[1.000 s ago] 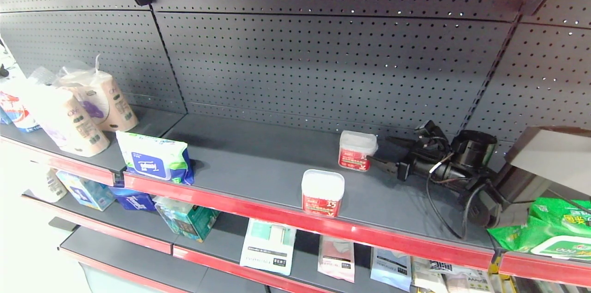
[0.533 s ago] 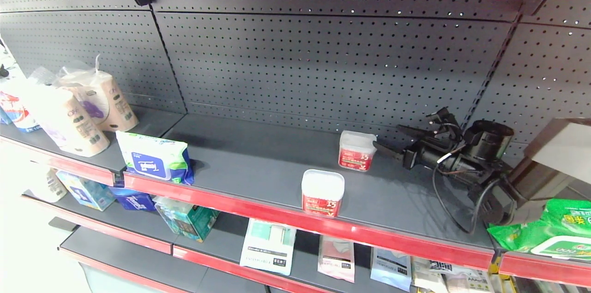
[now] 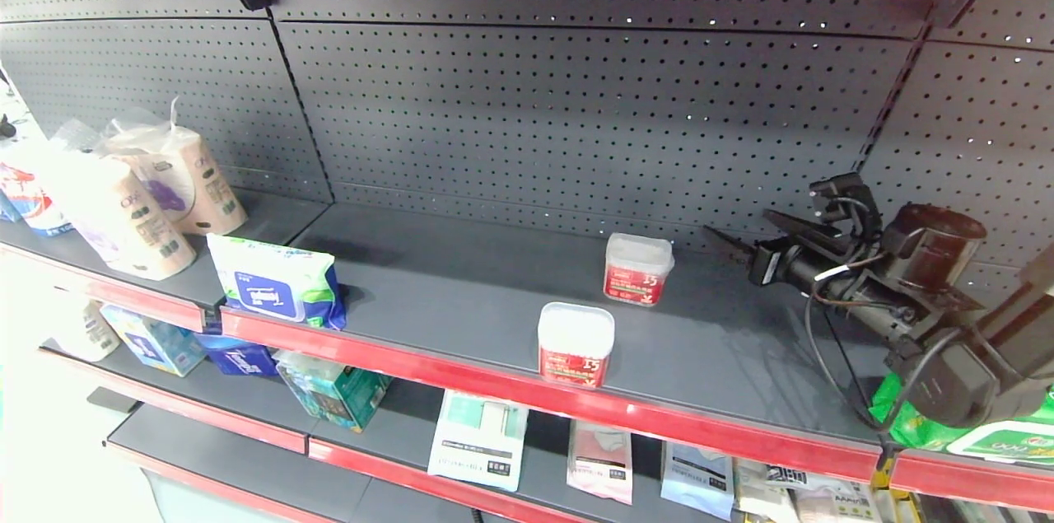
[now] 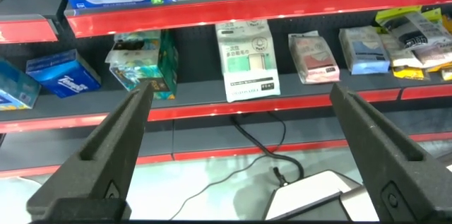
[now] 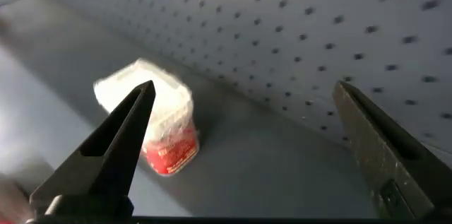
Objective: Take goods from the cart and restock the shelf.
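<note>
A: Right tool [image 3: 737, 226], state?
B: Fingers spread wide, nothing between them. It sits right of centre in the head view, above the shelf [image 3: 461, 276]. The tips aim at the rear tub [image 3: 636, 268] but stand apart from it. The right wrist view agrees: the tool is agape, with the tub beyond one finger and close to the pegboard [image 5: 318, 33].
A: Left tool [image 4: 240, 93]?
B: Also spread, empty, facing the lower shelves [image 4: 233, 111].
A: Other stock?
B: Front tub [image 3: 575, 342] at the shelf lip, lower centre. Wipes pack [image 3: 276, 280] well to its left.
A: How would a tub handle?
B: Judging by looks: small, light, stiff plastic with a pale lid, smooth sides likely slick. Pinch across the red-labelled body beneath the lid. A nudge could tip it.
</note>
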`<state>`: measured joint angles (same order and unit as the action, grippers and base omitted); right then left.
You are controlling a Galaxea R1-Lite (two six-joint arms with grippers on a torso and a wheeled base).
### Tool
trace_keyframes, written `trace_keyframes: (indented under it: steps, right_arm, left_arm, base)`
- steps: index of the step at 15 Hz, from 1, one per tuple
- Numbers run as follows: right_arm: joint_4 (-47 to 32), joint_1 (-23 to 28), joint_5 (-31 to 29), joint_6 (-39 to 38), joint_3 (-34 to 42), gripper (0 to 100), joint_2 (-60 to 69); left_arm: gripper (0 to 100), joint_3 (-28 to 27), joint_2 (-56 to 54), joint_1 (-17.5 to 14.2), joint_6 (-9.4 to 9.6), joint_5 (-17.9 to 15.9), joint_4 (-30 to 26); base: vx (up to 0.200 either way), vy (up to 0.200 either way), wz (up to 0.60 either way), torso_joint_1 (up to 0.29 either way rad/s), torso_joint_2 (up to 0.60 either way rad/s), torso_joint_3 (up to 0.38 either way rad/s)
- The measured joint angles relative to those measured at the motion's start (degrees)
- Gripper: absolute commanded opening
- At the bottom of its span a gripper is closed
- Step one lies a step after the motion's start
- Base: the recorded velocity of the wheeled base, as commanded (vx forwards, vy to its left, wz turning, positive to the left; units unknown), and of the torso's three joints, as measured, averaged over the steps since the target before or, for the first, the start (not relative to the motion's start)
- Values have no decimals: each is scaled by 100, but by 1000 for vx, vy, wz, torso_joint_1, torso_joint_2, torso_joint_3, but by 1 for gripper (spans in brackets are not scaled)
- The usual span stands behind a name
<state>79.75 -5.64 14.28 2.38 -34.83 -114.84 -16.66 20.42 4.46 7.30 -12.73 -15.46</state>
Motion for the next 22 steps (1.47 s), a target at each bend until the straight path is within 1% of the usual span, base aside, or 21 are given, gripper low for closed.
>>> trace_keyframes:
  steps: [4,8,13,15,16,18,19,20,22]
  right_arm:
    - [-40,-44,-240,-9,759,100,644]
    - [-60,-2,-388,77,1290,100,1346]
    - [-78,280,-399,244,2193,100,2311]
    - [-84,361,-399,385,2475,100,2736]
    - [-123,417,-401,488,2588,100,2970]
    - [-423,578,-401,613,2759,100,3468]
    - [-706,679,-401,633,2829,100,3757]
    - [-1059,757,-401,644,2883,100,4080]
    - [-2063,886,-399,646,2966,100,4959]
  left_arm:
    - [100,0,28,2,-2,-5,0]
    - [100,7,17,7,6,-2,20]
    - [100,0,-105,11,9,-11,62]
    - [100,-11,-121,11,82,-13,62]
    - [100,-11,-121,13,150,-22,62]
    - [100,-12,-111,20,229,-108,66]
    - [100,-12,-111,20,257,-180,66]
    - [100,-12,-110,20,266,-199,68]
    - [100,-12,-118,20,266,-205,68]
  base:
    - [0,0,0,0,0,0]
    - [0,0,0,0,0,0]
    - [0,0,0,0,0,0]
    - [0,0,0,0,0,0]
    - [0,0,0,0,0,0]
    - [0,0,0,0,0,0]
    - [0,0,0,0,0,0]
    - [0,0,0,0,0,0]
    - [0,0,0,0,0,0]
